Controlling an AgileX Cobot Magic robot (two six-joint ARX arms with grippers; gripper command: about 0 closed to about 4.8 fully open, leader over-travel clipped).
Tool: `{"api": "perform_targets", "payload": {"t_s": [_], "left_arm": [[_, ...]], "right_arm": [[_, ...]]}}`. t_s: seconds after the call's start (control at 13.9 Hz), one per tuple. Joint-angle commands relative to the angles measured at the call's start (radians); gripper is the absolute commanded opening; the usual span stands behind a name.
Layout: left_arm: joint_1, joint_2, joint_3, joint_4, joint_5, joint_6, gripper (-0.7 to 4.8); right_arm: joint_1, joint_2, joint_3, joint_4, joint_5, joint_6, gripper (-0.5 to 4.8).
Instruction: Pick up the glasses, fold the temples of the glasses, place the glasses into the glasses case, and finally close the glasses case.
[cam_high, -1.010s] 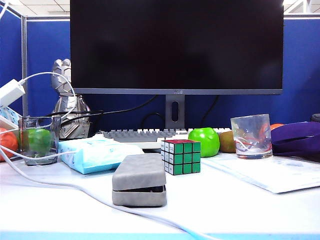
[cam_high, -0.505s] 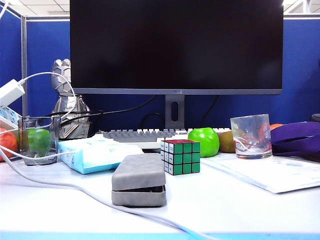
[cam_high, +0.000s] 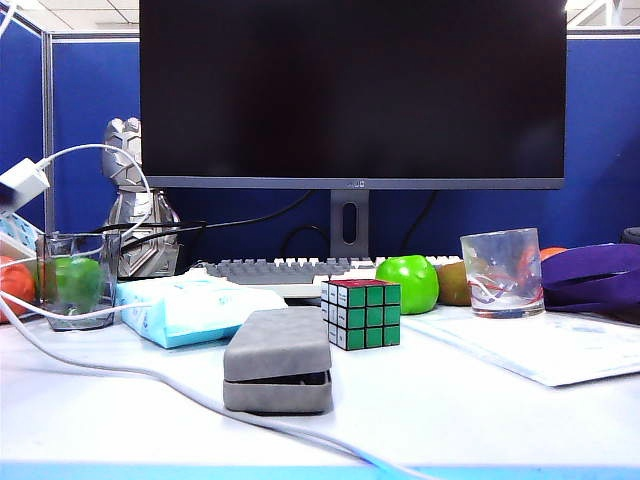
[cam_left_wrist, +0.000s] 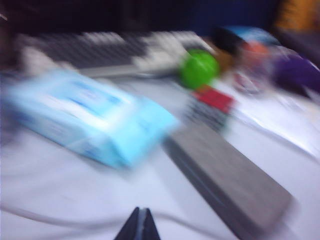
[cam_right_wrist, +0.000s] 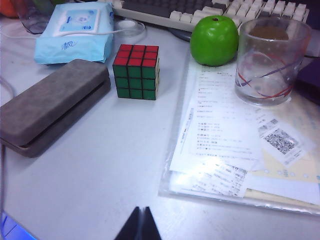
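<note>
The white plug (cam_high: 22, 183) at the exterior view's left edge is now partly covered by something dark; the glasses case (cam_high: 278, 358) sits nearly closed on the table (cam_high: 480, 410). Left gripper (cam_left_wrist: 139, 225) and right gripper (cam_right_wrist: 139, 224), jaws pressed together and holding nothing, hang above it, clear of the case; press the lid evenly if it needs seating.

Grey suede case (cam_high: 278, 360), oblong with rounded corners, lay flat on the white tabletop (cam_high: 450, 410), lid down but not quite flush, a dark gap showing along the front edge. Sat just beside the cube (cam_high: 361, 313) and near the blue tissue pack (cam_high: 190, 305).
</note>
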Motion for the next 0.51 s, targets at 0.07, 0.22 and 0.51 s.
{"api": "perform_targets", "payload": {"t_s": [0.07,0.22,0.51], "left_arm": [[0.258,-0.126,0.0,-0.145,-0.007,0.025,-0.04],[0.3,-0.126,0.0,-0.192,-0.081,0.085,-0.02],[0.3,-0.126,0.0,-0.192,-0.124,0.083,0.3]], "right_arm": [[0.001,-0.002,0.005,0.008,0.003,0.004,-0.05],[0.001,-0.002,0.005,0.007,0.002,0.004,-0.05],[0.002,-0.002,0.005,0.006,0.004,0.004,-0.05]]}}
